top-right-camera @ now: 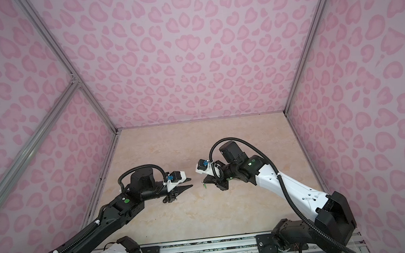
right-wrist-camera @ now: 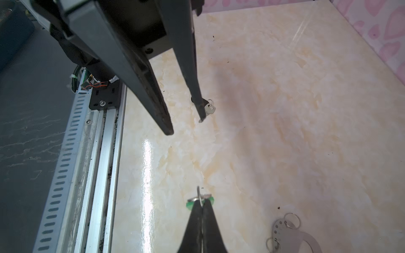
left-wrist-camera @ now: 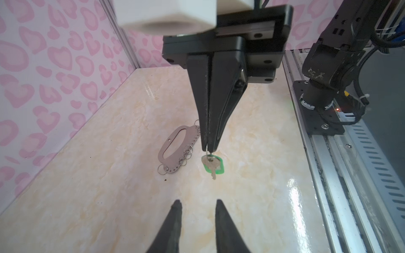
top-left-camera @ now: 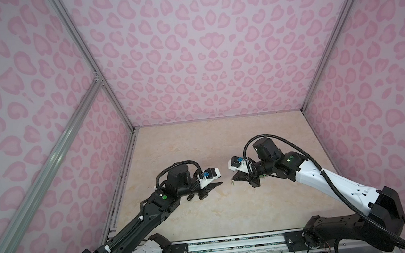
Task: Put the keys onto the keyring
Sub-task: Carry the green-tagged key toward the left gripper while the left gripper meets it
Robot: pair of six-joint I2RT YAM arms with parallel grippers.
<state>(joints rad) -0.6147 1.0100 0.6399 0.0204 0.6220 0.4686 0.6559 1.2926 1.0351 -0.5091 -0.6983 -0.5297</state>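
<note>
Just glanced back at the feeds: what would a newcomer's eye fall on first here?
The green-tagged key dangling from the shut right gripper, above the table. Next, the keyring lying flat close by, and the open, empty left gripper facing the right one.

The small silver metal key with a black oval plastic tag (right-wrist-camera: 210, 108) is half hidden behind one finger of the left gripper (right-wrist-camera: 185, 124). The flat grey metal keyring plate (right-wrist-camera: 291, 238), beside the closed jaws of the right gripper (right-wrist-camera: 201, 203), is cut off by the picture's edge. In both top views the small silver metal key with a green oval plastic tag (top-left-camera: 232, 180) (top-right-camera: 204, 185), hanging from those jaws, is too small to make out.
</note>
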